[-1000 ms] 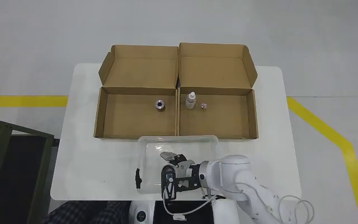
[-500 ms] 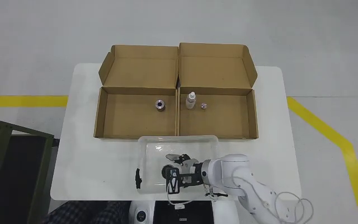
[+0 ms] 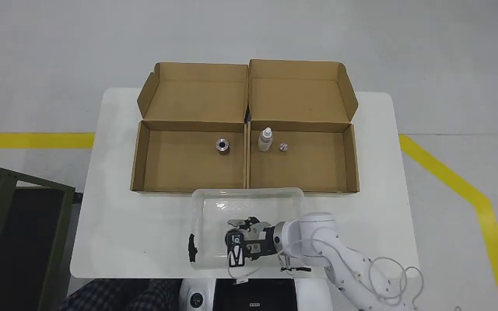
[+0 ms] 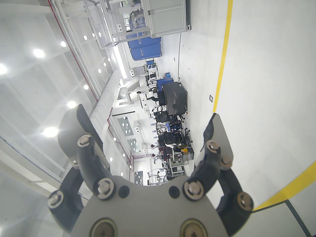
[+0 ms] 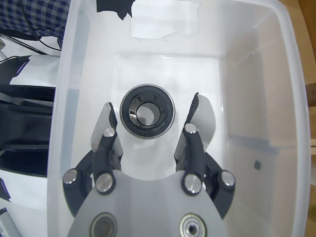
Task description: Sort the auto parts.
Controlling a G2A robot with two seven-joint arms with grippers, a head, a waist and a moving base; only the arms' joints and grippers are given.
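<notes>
Our left gripper (image 4: 148,124) points out at a factory floor, its jaws wide apart. On the white table (image 3: 117,233), the left cardboard box (image 3: 167,167) lies open with a small round metal part (image 3: 222,145) near its back wall. Nearer the front edge, about midway between the two boxes, stands a clear plastic bin (image 3: 247,191). Our right gripper (image 3: 236,247) reaches down into it. A black ring-shaped bearing (image 5: 147,111) lies flat on the bin's floor, between that gripper's fingers (image 5: 109,114). The jaws are apart and not clamped on it. One finger is very close to the ring and the other stands clear. The right cardboard box (image 3: 319,167) holds a small white bottle (image 3: 266,139) and, just beside it, another small metal part (image 3: 284,145).
</notes>
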